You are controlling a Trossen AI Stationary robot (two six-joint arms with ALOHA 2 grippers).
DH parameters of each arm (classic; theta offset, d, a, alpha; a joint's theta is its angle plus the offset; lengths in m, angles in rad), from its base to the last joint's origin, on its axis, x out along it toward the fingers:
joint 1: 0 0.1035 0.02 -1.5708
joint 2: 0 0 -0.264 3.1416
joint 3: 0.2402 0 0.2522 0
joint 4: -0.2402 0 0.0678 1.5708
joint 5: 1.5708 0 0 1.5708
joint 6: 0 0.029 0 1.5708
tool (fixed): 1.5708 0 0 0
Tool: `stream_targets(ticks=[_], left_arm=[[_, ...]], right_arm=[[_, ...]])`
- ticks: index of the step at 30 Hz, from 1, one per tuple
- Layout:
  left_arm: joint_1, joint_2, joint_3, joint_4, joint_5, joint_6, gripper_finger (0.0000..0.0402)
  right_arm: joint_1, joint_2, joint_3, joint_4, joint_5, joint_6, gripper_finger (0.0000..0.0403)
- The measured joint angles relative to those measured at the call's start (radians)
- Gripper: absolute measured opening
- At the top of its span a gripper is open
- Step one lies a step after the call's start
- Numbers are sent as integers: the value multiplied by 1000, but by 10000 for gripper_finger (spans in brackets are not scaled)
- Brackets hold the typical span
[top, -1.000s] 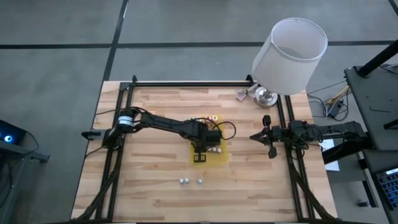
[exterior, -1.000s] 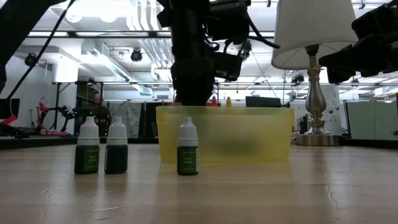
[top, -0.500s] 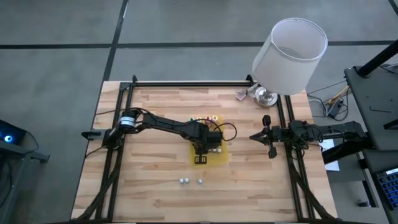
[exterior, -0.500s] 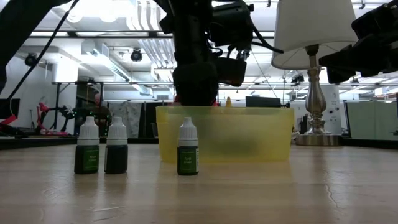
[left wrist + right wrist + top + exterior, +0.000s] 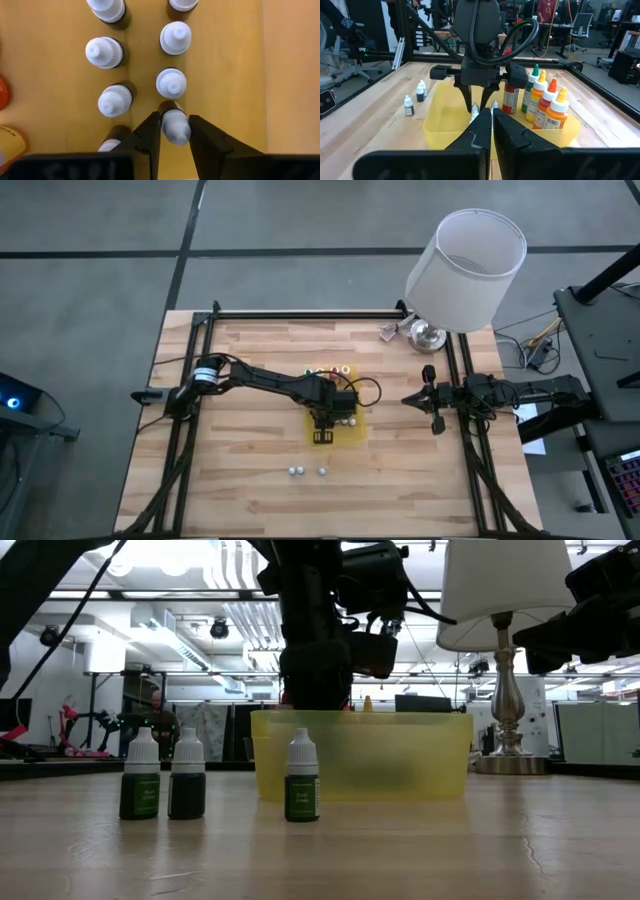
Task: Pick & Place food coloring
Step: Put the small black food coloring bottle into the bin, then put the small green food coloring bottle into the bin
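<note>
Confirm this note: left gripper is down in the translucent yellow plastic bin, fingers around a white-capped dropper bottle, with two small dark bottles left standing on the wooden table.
Wrong count: the low view shows three small dark bottles on the wooden table, not two. The left gripper is in the translucent yellow plastic bin, around a white-capped dropper bottle.

Bottle [image 5: 109, 144] half behind left fingers [image 5: 148, 137]

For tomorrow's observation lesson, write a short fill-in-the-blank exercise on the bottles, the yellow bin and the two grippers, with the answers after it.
1. The left gripper reaches down into the yellow ___.
2. Its fingers close around a bottle with a ___ cap.
3. ___ small bottles stand on the table outside the bin.
4. The right gripper waits, fingers ___.

Answers: bin; white; three; shut
</note>
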Motion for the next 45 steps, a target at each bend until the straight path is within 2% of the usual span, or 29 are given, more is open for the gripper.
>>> stream_targets(ticks=[7, 13, 27, 34, 45], left_arm=[[0, 0, 0, 0, 0, 0, 93], [0, 0, 15, -2, 0, 3, 96], [4, 0, 121, -183, -18, 33, 96], [0, 0, 187, -218, -18, 31, 96], [-65, -4, 284, -295, -13, 32, 97]], right_arm=[[0, 0, 0, 0, 0, 0, 9], [0, 0, 0, 0, 0, 0, 9], [0, 0, 0, 0, 0, 0, 9], [0, 0, 0, 0, 0, 0, 9], [0, 0, 0, 0, 0, 0, 9]])
